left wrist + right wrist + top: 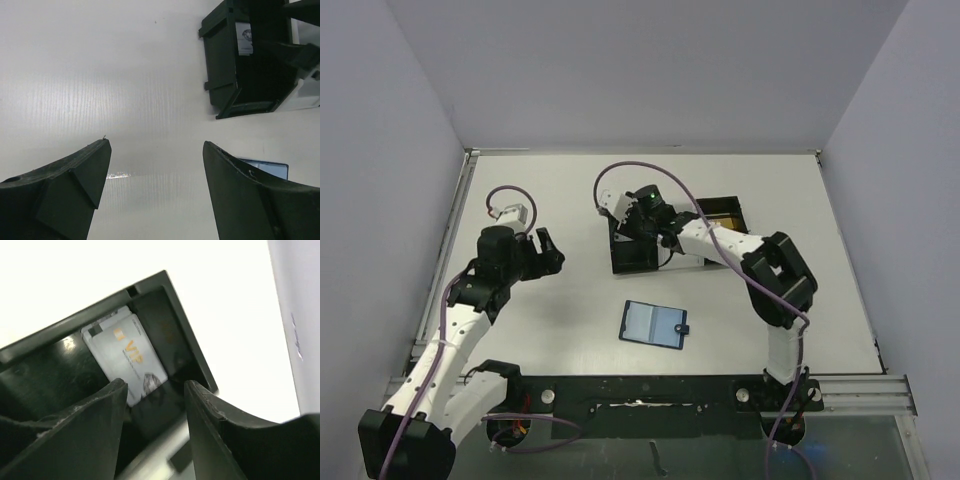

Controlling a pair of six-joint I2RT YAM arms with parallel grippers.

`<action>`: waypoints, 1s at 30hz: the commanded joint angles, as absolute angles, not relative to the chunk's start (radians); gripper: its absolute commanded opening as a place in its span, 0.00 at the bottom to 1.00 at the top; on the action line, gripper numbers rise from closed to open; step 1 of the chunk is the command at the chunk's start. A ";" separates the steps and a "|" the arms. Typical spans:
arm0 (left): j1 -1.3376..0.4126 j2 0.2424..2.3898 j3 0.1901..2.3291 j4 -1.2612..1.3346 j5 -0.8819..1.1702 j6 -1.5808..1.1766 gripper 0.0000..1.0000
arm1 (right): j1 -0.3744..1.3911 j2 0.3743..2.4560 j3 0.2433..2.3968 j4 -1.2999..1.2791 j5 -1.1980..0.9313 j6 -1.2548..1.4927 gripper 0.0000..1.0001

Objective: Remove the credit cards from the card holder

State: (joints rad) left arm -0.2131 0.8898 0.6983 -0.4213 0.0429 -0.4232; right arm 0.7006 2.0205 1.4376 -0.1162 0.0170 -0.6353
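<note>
Right gripper (155,384): I see jaws parted, empty, above silver card (130,357) in black box (170,335).
Left gripper (156,144): wide, empty.

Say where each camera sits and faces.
Top external: above, behind the arm bases, looking down on the white table; both arms show.
Left wrist: on that arm, facing down at the table; open left tool shows.
Right wrist: looks into the black square box at a silver VIP card, past the right tool.
Shared: top and left wrist see the flat dark blue wallet.
</note>
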 commanded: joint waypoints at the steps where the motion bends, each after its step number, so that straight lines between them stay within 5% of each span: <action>1: -0.208 0.903 0.702 -0.340 0.171 -0.391 0.73 | 0.697 1.713 1.287 0.101 0.074 -0.264 0.51; 7: -0.210 0.934 0.692 -0.308 0.279 -0.387 0.73 | 0.671 1.388 0.953 0.049 0.195 0.330 0.61; 17: -0.223 0.993 0.629 -0.190 0.533 -0.487 0.69 | 0.657 1.103 0.590 -0.094 -0.033 0.908 0.62; 30: -0.610 1.164 0.588 -0.055 0.340 -0.708 0.61 | 0.914 1.172 0.623 -0.380 0.221 1.223 0.59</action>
State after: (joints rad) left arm -0.5602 1.1091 0.5926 -0.1436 0.3958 -0.6426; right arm 0.8680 1.1435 0.5610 -0.3008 0.1173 1.1076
